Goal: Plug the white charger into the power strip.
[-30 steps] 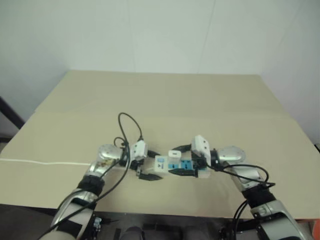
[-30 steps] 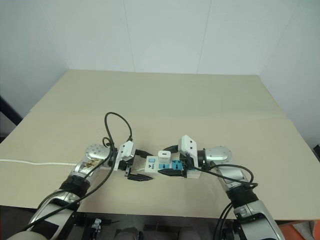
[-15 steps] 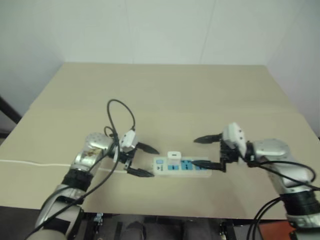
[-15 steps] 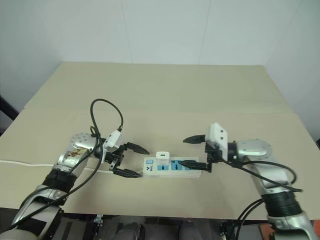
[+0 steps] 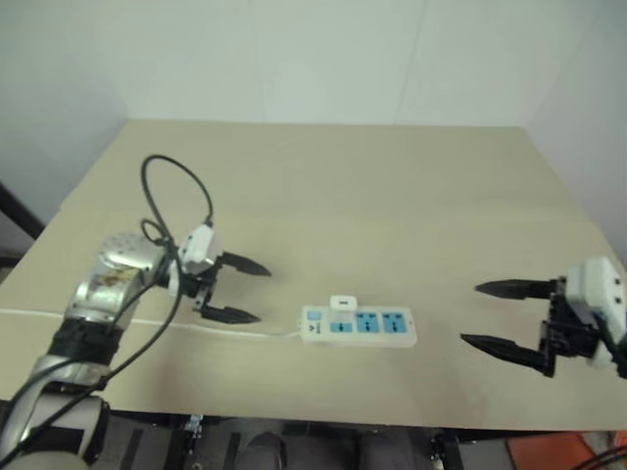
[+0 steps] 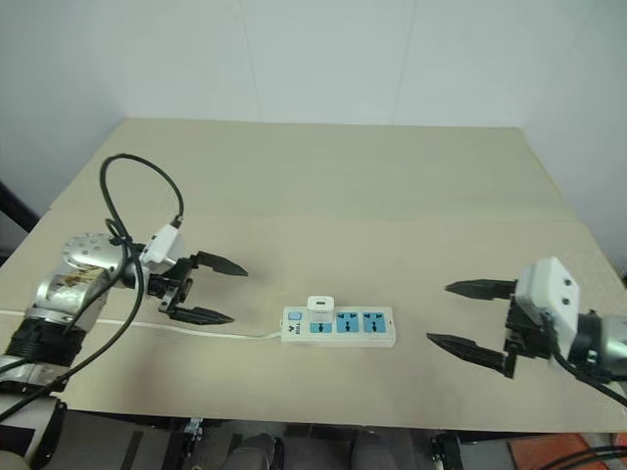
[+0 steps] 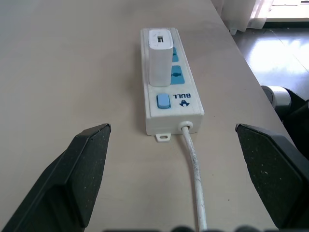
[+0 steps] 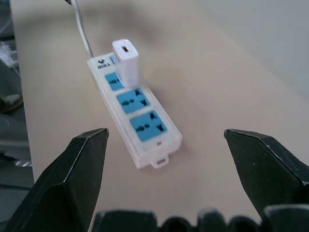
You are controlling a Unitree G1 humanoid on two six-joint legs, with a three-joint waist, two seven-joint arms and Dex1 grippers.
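Left pincer (image 6: pixel 201 290) wide, holding nothing, above bench (image 6: pixel 323 186), well apart from strip's cord end; right pincer (image 6: pixel 470 318) wide, empty, well apart off other end; power strip (image 6: pixel 339 326) flat on bench betw. pincers; white charger (image 6: pixel 320 306) upright in socket nearest switch; thin white cord (image 6: pixel 230 333) runs toward left arm.

White charger (image 6: pixel 320 305) plugged upright in power strip (image 6: pixel 339 327).
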